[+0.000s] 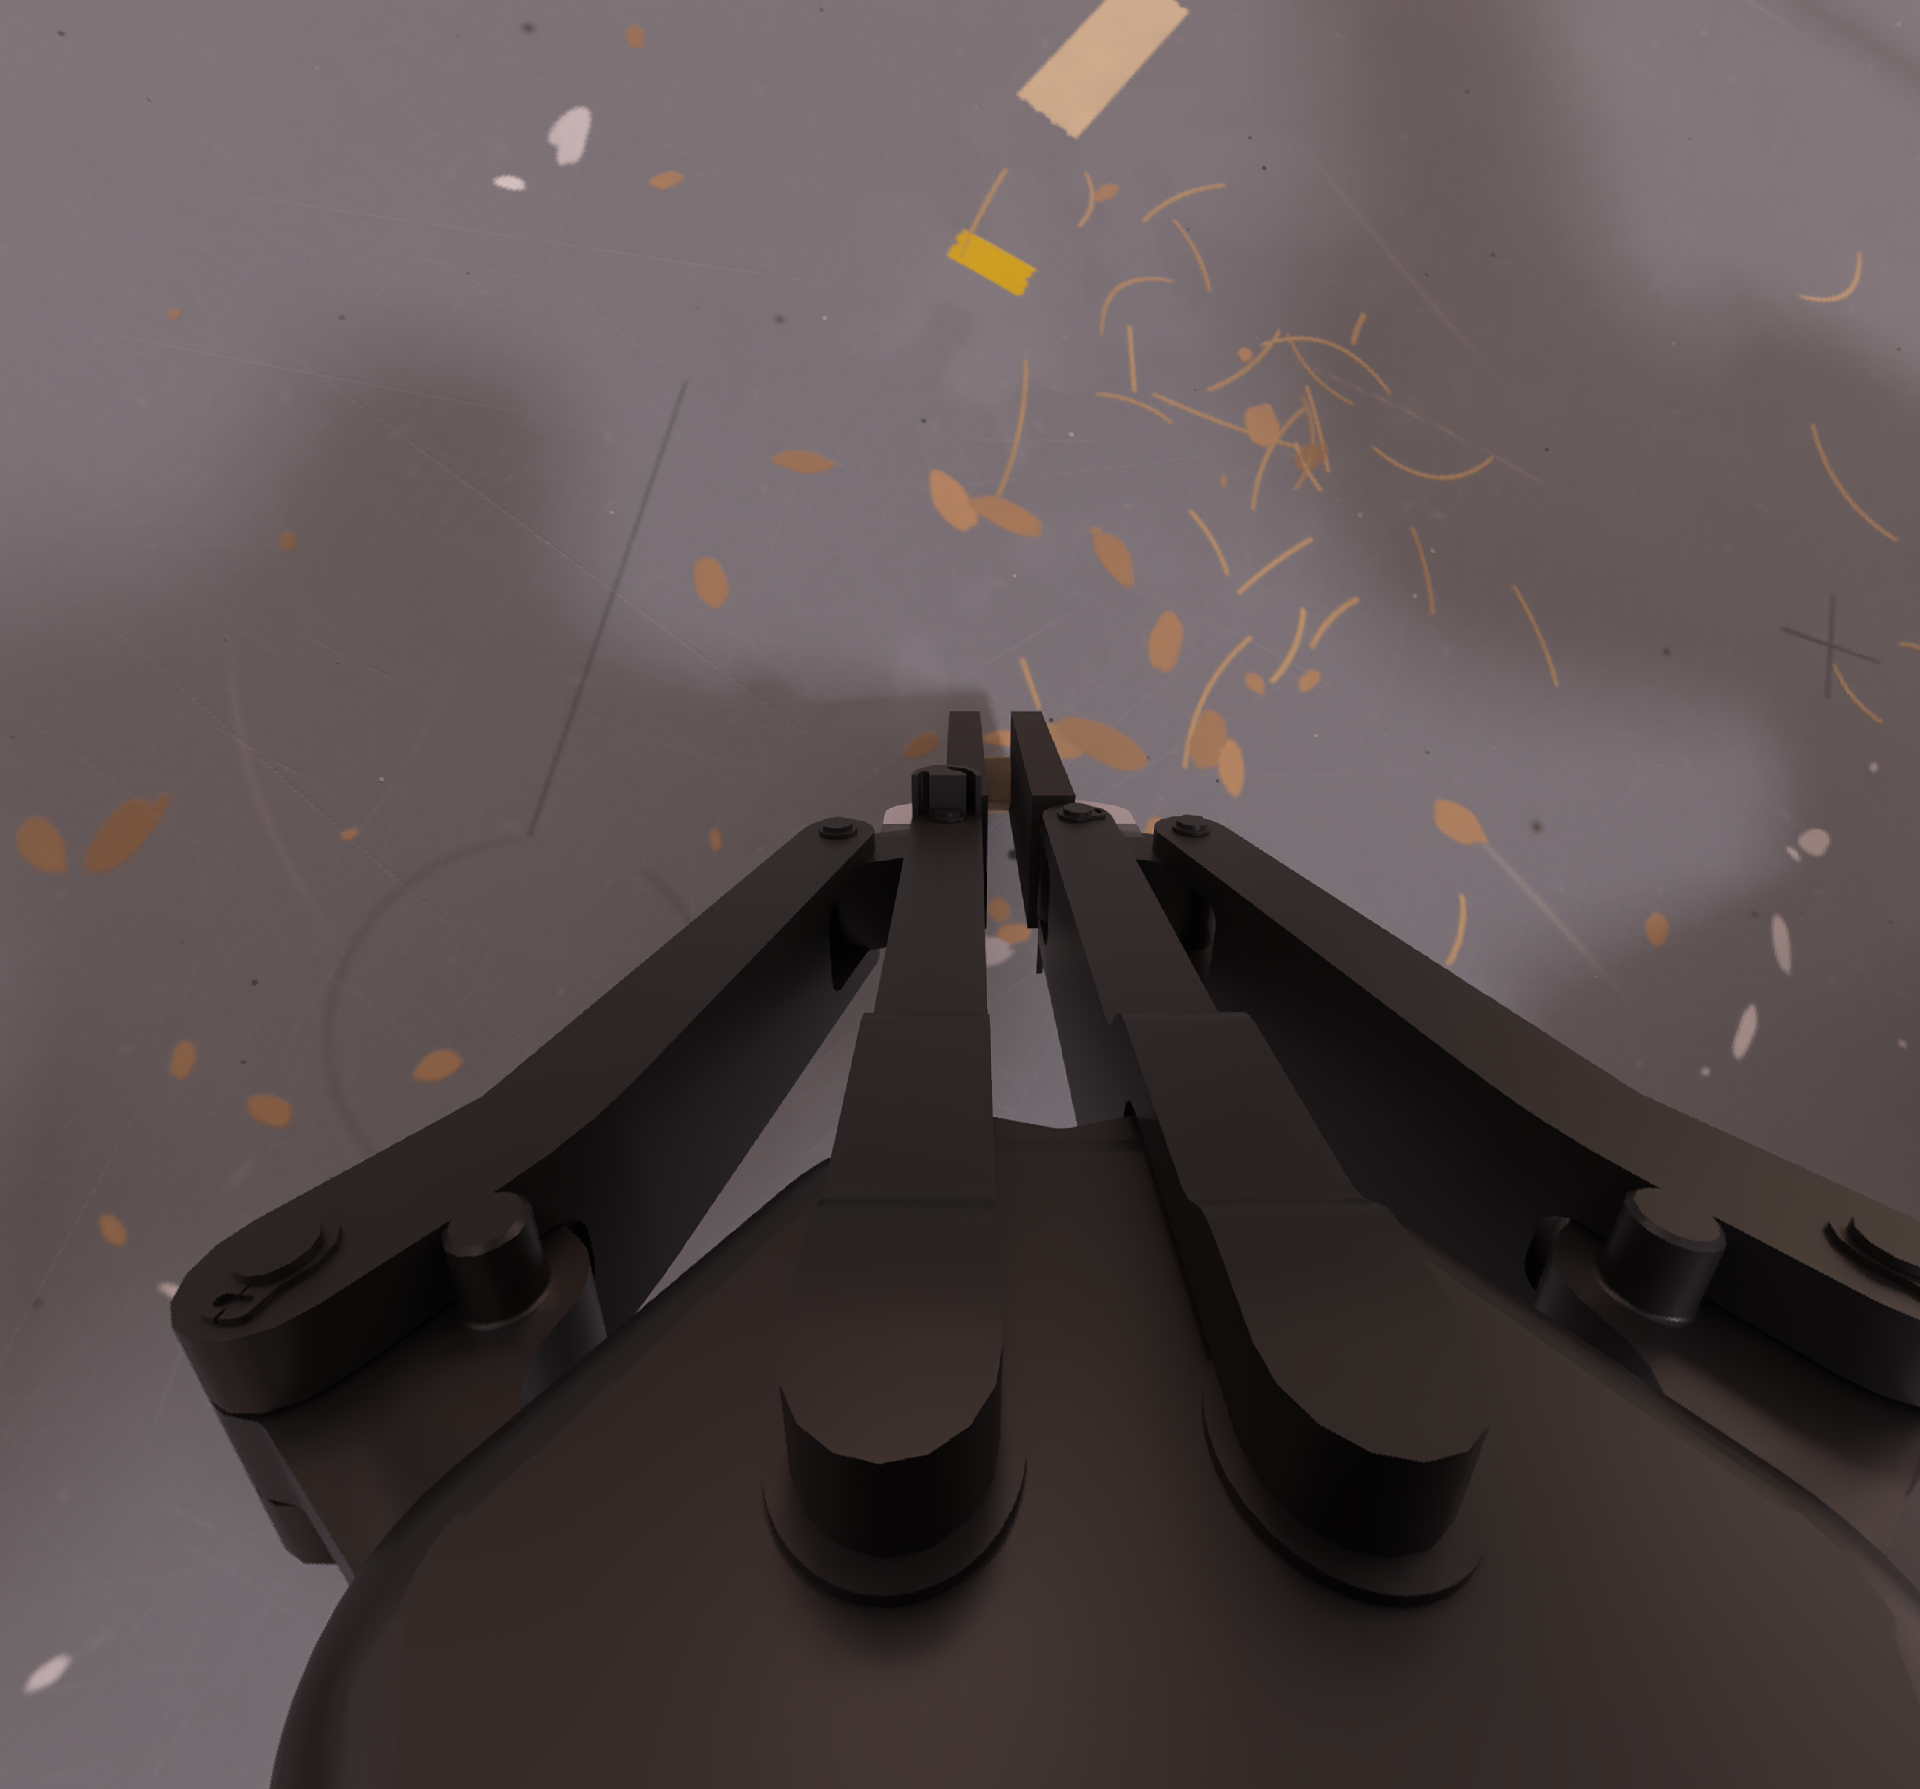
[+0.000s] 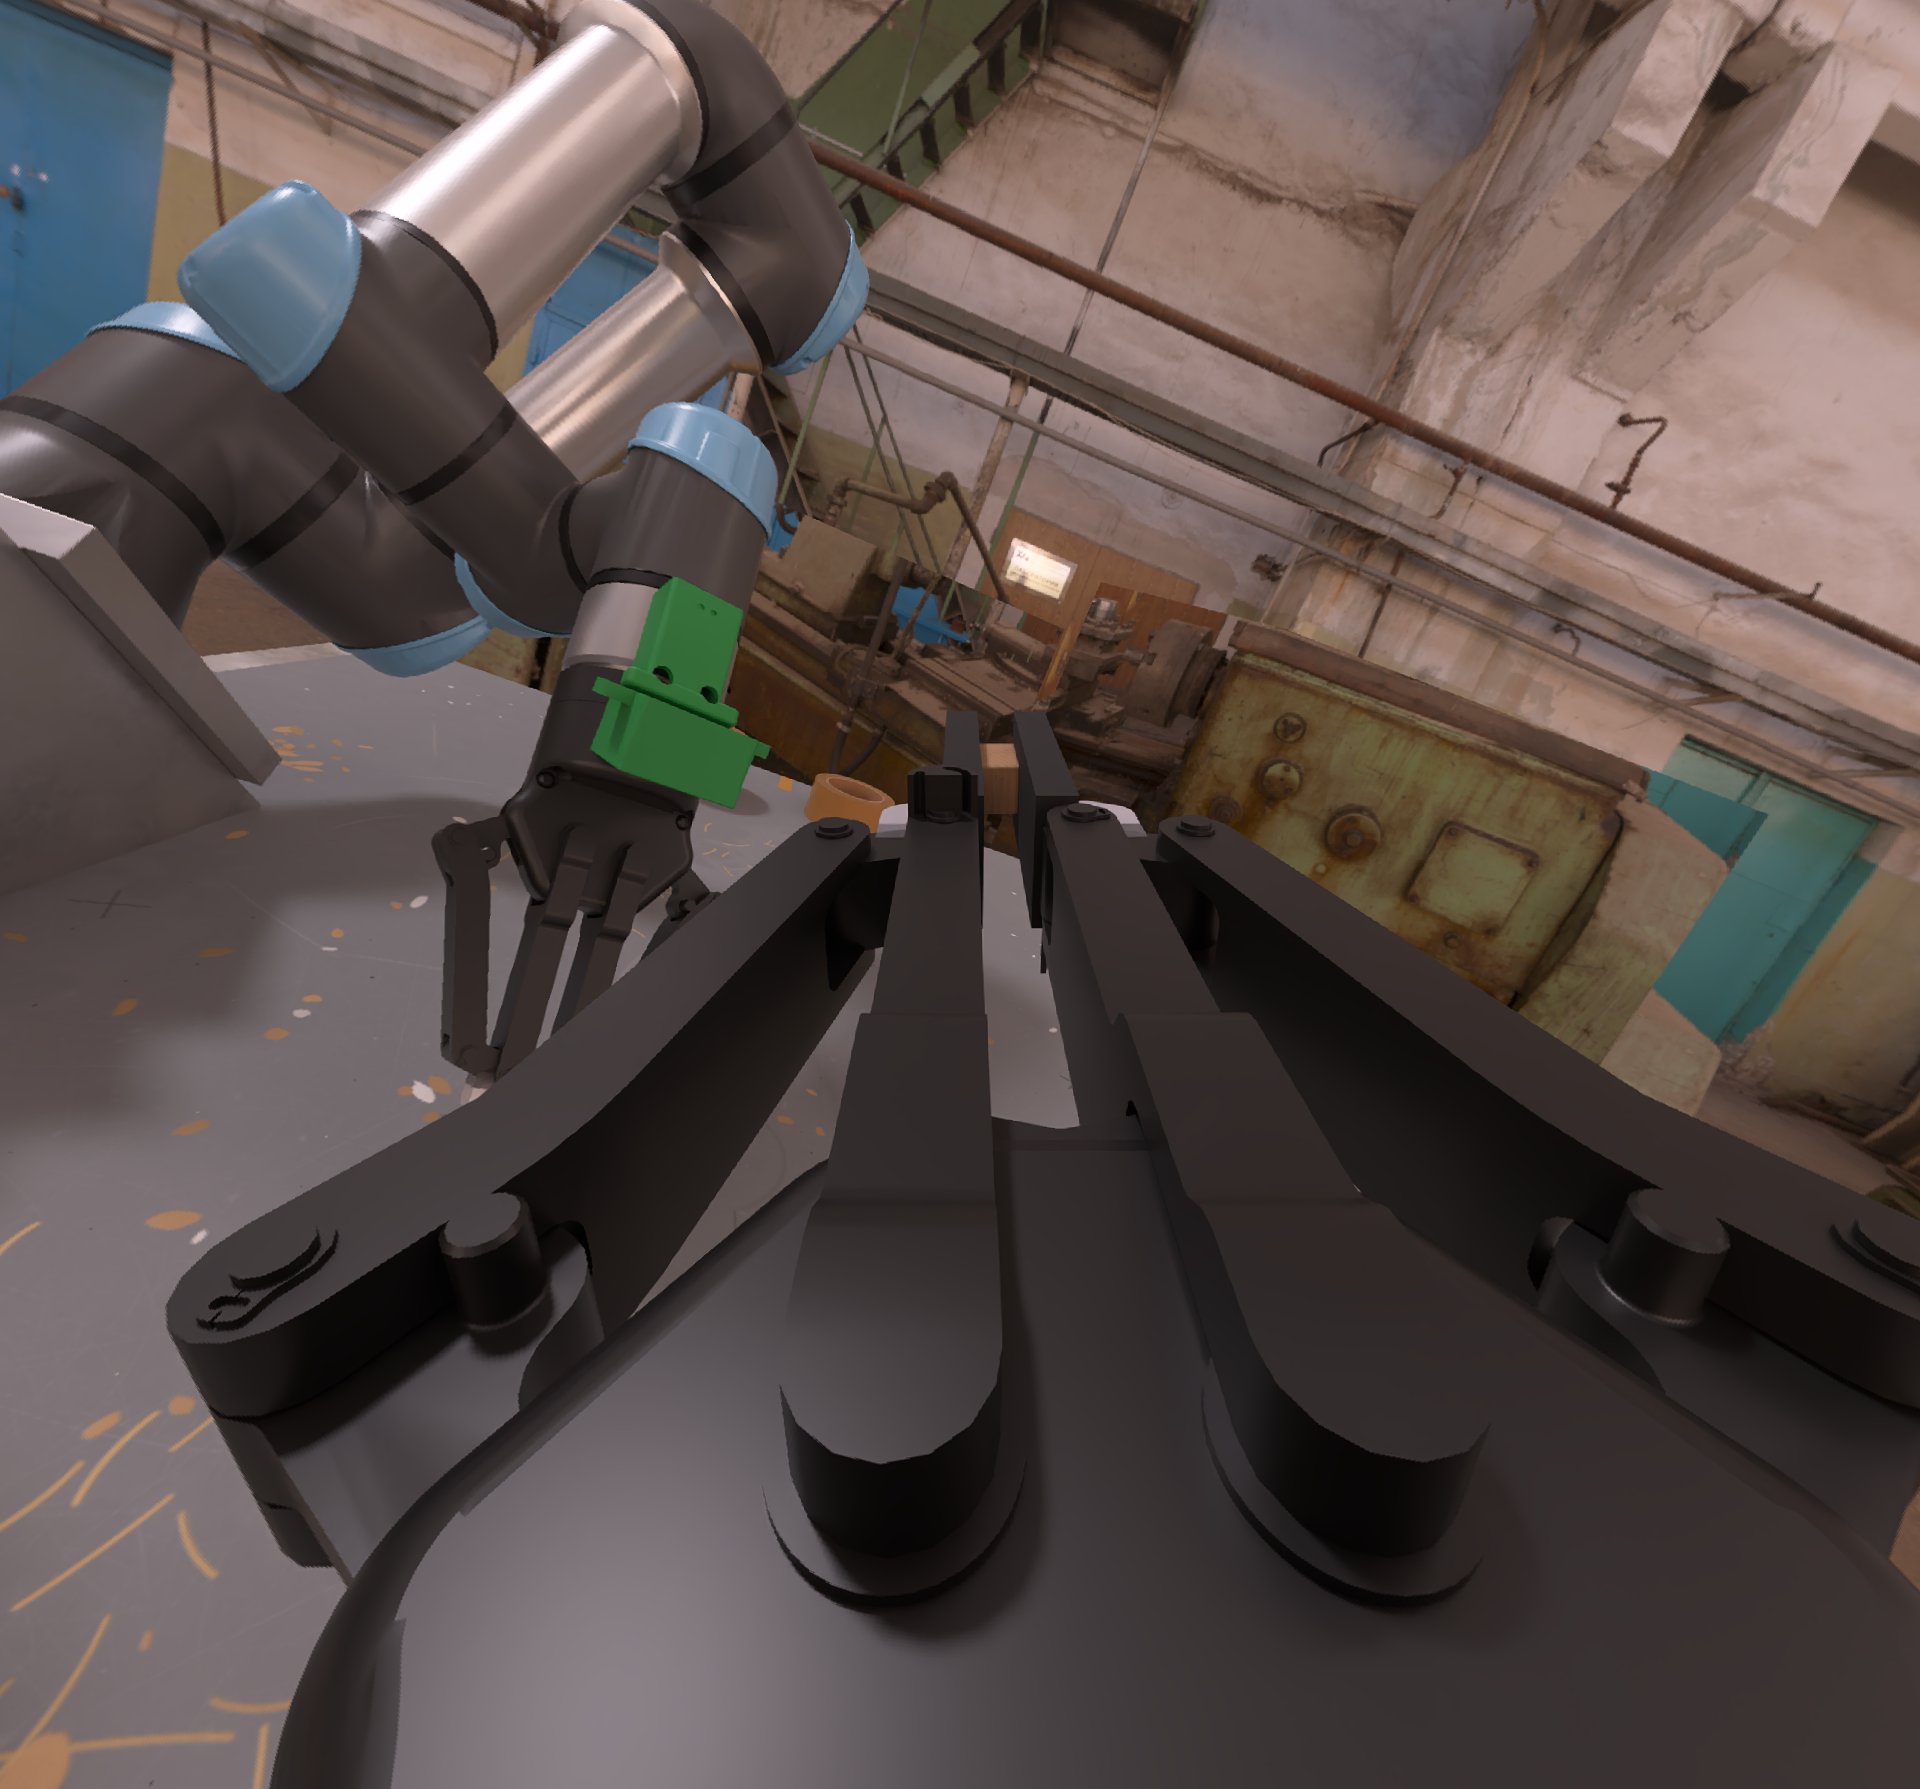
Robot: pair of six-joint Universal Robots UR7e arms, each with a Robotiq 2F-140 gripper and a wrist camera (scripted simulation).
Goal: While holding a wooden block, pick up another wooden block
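Right gripper: fingers drawn close, pinching a small wooden block between the tips. Block is pale tan and sits clear of the desk, held up with the workshop wall and old machinery behind it.

Left gripper: fingers nearly together, pointing down at the grey desk. A sliver of tan shows in the narrow gap between the tips; cannot tell whether it is a block or one of the orange marks on the desk. Grip on anything not confirmed.

Right wrist view also shows the left gripper farther off, under a green mount, tips down at or just above the desk, partly hidden by the near linkage.

Desk surface: scattered orange flecks and curved streaks, white specks, a beige tape strip and a smaller yellow tape piece near it.

A tan ring lies on the desk beyond the left gripper.
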